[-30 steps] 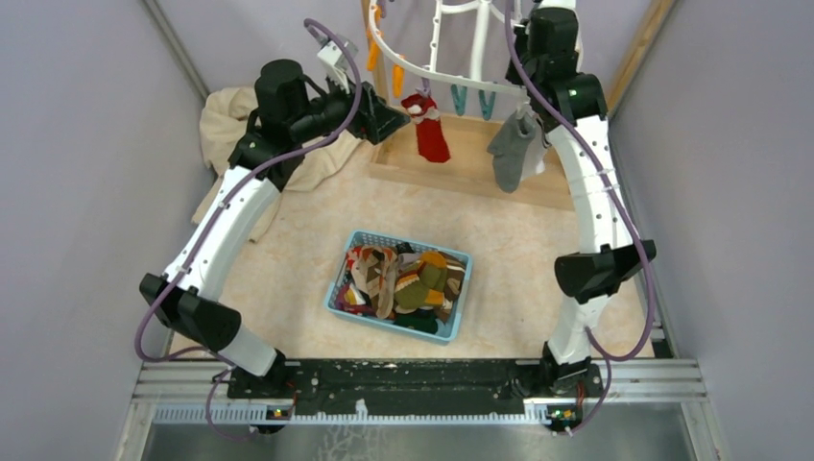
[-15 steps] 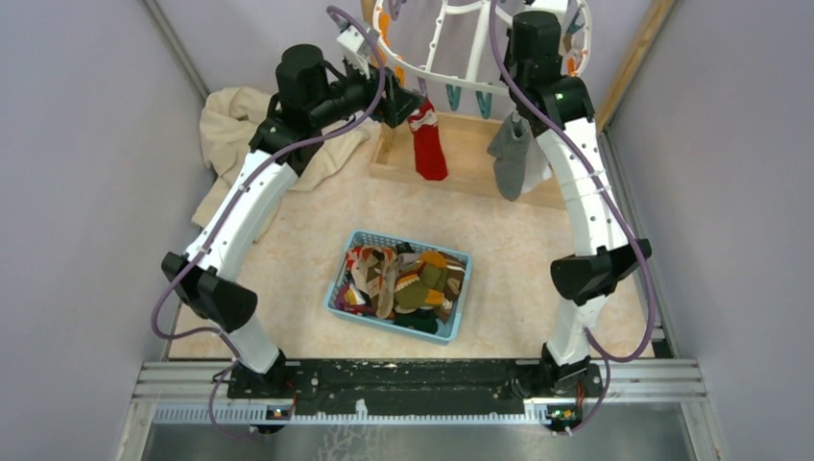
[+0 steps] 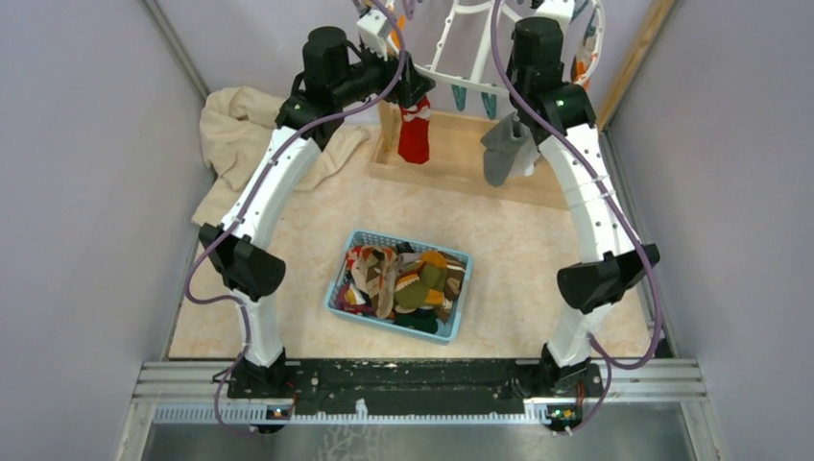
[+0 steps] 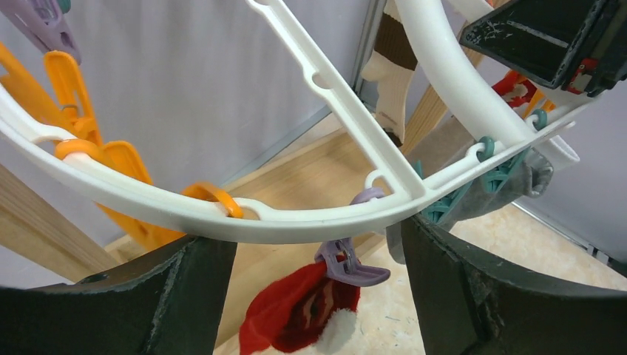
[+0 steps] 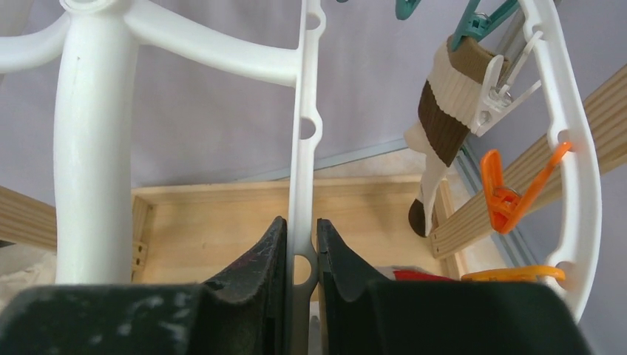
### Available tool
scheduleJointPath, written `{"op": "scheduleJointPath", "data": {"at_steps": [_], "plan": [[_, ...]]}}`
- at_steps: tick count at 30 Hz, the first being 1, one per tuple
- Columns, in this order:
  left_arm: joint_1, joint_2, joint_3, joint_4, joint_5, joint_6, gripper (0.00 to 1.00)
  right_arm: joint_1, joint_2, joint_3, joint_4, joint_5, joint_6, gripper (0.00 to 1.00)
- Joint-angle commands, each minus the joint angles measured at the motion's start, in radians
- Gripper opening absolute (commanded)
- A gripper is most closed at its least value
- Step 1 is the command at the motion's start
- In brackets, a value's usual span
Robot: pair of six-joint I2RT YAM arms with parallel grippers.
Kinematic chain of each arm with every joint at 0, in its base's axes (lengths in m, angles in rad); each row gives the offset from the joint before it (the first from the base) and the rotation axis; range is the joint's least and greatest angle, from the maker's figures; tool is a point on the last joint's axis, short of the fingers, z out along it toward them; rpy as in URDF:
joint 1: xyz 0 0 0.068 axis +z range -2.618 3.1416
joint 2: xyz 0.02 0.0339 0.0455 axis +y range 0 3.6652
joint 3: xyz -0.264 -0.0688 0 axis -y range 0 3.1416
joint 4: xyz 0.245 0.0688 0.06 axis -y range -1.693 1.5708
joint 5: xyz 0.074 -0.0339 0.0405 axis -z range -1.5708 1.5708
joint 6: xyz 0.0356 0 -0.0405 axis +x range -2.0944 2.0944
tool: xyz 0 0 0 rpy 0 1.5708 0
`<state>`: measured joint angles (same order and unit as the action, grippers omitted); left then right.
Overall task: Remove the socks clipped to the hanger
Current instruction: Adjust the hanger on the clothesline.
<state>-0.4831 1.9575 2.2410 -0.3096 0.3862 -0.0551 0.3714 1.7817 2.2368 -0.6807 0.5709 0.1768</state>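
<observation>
The white hanger [image 3: 451,38] hangs at the back, above the wooden rack. A red sock [image 3: 415,130] with a white cuff hangs from a purple clip [image 4: 347,262] on the rim of the hanger [image 4: 296,222]. My left gripper [image 4: 318,248] is open, its jaws either side of that clip and just under the rim, with the red sock [image 4: 296,314] below. It touches nothing. A grey sock [image 3: 501,149] hangs on teal clips. A brown-and-cream striped sock [image 5: 447,111] hangs at the far side. My right gripper [image 5: 302,259] is shut on a thin spoke of the hanger [image 5: 92,148].
A blue basket [image 3: 338,288] holding several loose socks sits mid-table. A beige cloth [image 3: 235,134] lies at the back left. The wooden rack frame [image 3: 461,163] lies under the hanger. Grey walls close in on both sides.
My left arm has stretched back, bringing its open gripper under the hanger rim at the red sock's clip. The hanger and its socks have shifted slightly.
</observation>
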Motion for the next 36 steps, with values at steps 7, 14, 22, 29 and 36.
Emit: {"op": "scheduleJointPath", "data": {"at_steps": [7, 14, 22, 29, 36], "plan": [[0.028, -0.006, 0.033, 0.043, -0.006, 0.002, 0.86, 0.031, -0.289, -0.225, 0.146, -0.152, -0.083, 0.64], [0.048, -0.011, 0.013, 0.057, 0.012, -0.007, 0.86, 0.031, -0.52, -0.469, 0.292, -0.372, -0.105, 0.63], [0.057, -0.044, -0.039, 0.092, 0.047, -0.023, 0.86, 0.046, -0.56, -0.737, 0.421, -0.771, -0.171, 0.56], [0.057, -0.091, -0.105, 0.115, 0.056, -0.03, 0.86, 0.057, -0.496, -0.946, 0.664, -0.88, -0.231, 0.61], [0.057, -0.114, -0.134, 0.114, 0.065, -0.02, 0.86, 0.057, -0.393, -1.167, 1.131, -0.885, -0.242, 0.79]]}}
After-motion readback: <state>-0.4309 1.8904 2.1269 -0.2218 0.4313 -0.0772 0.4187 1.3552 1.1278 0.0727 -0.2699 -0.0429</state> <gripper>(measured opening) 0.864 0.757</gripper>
